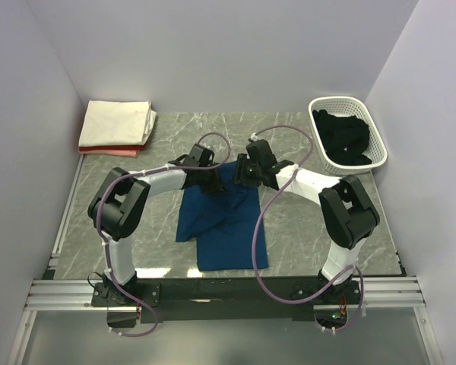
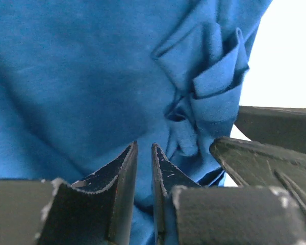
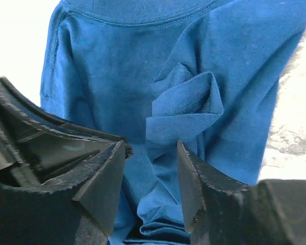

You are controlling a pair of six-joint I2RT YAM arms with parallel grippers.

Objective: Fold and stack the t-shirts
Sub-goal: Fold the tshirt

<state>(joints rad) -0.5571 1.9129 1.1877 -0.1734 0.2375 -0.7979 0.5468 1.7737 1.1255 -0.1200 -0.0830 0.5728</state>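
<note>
A navy blue t-shirt (image 1: 222,224) lies crumpled in the middle of the table, with a bunched fold (image 3: 186,104) near its collar. Both grippers hover over its far end. My left gripper (image 1: 210,181) (image 2: 144,145) is open by a narrow gap, with blue cloth (image 2: 66,76) showing behind the gap and nothing pinched. My right gripper (image 1: 243,173) (image 3: 150,148) stands about half open over a ridge of gathered cloth (image 3: 168,224). A folded cream-white t-shirt (image 1: 118,122) rests on a pink-red one (image 1: 110,150) at the far left. A black t-shirt (image 1: 342,138) fills the basket.
The white lattice basket (image 1: 336,99) stands at the far right corner against the wall. White walls close in the grey marble table (image 1: 304,228) on three sides. A purple cable loops from the right arm over the shirt's right side.
</note>
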